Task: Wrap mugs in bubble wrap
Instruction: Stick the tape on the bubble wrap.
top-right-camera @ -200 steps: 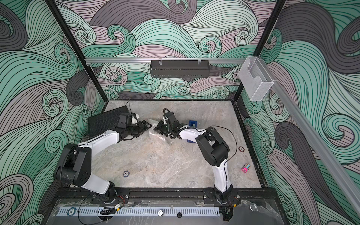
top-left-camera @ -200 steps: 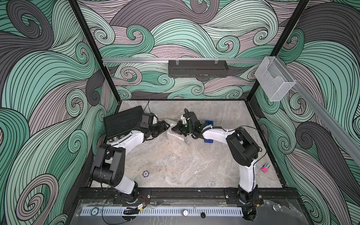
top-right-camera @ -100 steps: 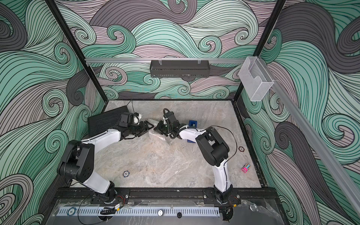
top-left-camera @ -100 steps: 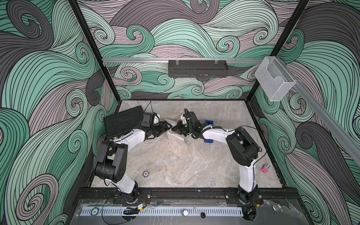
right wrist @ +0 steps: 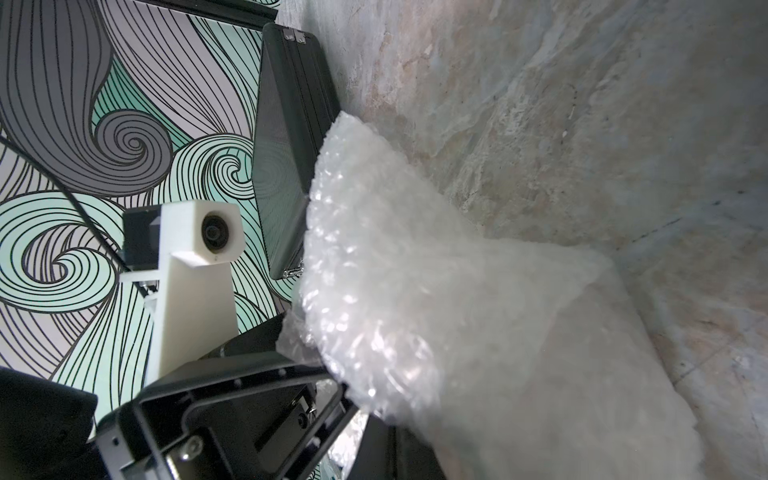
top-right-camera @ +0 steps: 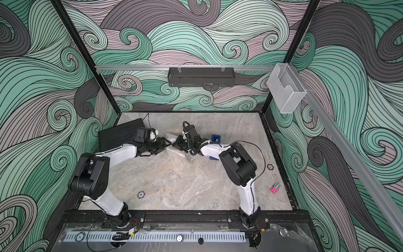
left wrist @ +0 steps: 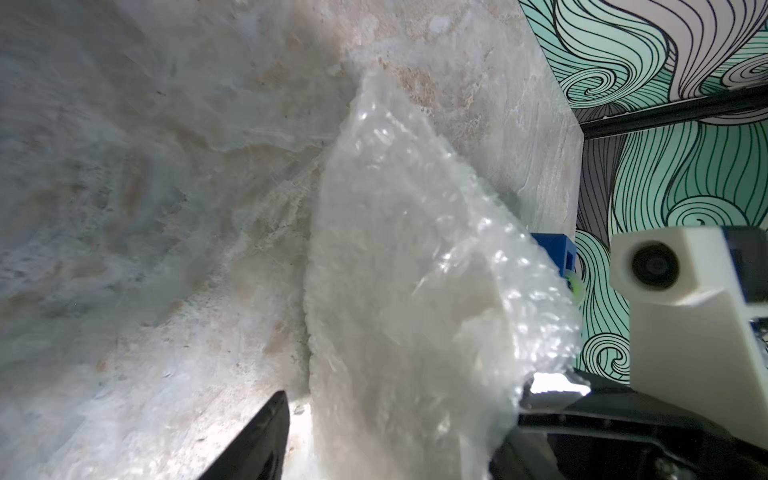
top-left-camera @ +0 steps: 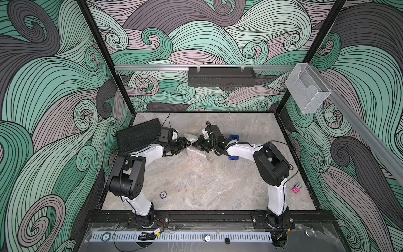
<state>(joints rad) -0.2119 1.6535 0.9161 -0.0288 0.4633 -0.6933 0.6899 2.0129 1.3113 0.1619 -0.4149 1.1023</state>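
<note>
The bubble wrap [top-left-camera: 197, 150] [top-right-camera: 177, 152] lies bunched into a whitish bundle at the back middle of the table. It fills both wrist views [left wrist: 395, 270] [right wrist: 415, 270]. The mug is hidden; no pink ceramic shows plainly through the plastic. My right gripper [top-left-camera: 195, 144] [top-right-camera: 174, 144] [right wrist: 399, 436] is shut on an edge of the wrap. From the opposite side my left gripper [top-left-camera: 188, 144] [top-right-camera: 168, 144] [left wrist: 390, 449] faces it almost tip to tip. Its jaws stand wide on either side of the bundle's end, and a bright gap shows beside one finger [left wrist: 262, 436].
A black case [top-left-camera: 137, 135] leans at the back left, close behind the left wrist. A blue tape dispenser [top-left-camera: 233, 138] sits under the right forearm. A poker chip [top-left-camera: 163, 194], a small pink object [top-left-camera: 296, 188] and a dark ring [top-right-camera: 270, 167] lie nearer the front.
My left gripper has sunk slightly beside the wrap, close to the right gripper, and its jaws have narrowed a little. The right arm has held still.
</note>
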